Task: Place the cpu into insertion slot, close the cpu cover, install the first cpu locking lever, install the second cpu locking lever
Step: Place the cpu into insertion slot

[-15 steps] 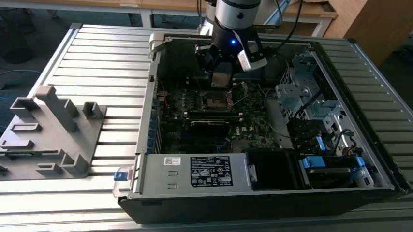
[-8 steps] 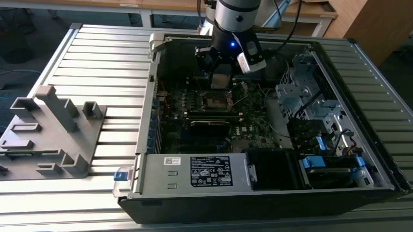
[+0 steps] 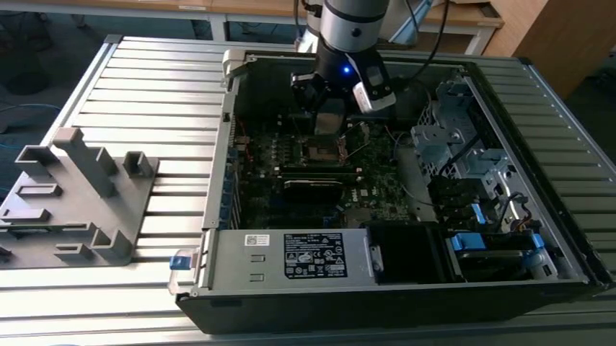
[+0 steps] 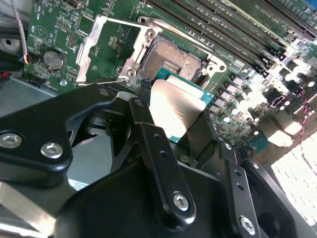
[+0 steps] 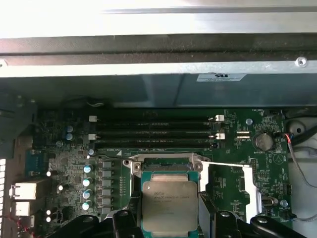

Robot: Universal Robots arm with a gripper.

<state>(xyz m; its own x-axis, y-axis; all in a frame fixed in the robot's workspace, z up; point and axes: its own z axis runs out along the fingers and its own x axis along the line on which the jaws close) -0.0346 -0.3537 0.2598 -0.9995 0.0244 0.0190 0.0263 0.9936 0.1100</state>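
My gripper (image 3: pixel 330 122) hangs inside the open computer case (image 3: pixel 216 216), shut on the cpu (image 5: pixel 170 204). The cpu is a flat square chip with a silver-grey top, pinched at two opposite edges by the black fingers (image 5: pixel 130 218). It hovers a little above and just short of the insertion slot (image 5: pixel 166 163), a dark square socket with a silvery rim (image 4: pixel 171 57). In the second wrist view the cpu (image 4: pixel 176 106) overlaps the socket's near edge. The cpu cover (image 4: pixel 99 44), a thin silvery frame, is swung open beside the socket (image 5: pixel 252 183).
Long black memory slots (image 5: pixel 153 134) run beside the socket. A coin battery (image 5: pixel 262 141) and red-black wires (image 5: pixel 292 141) lie past the open cover. Drive bays and cables (image 3: pixel 462 151) fill the case on the exterior view's right. A grey fixture (image 3: pixel 77 194) stands outside on the exterior view's left.
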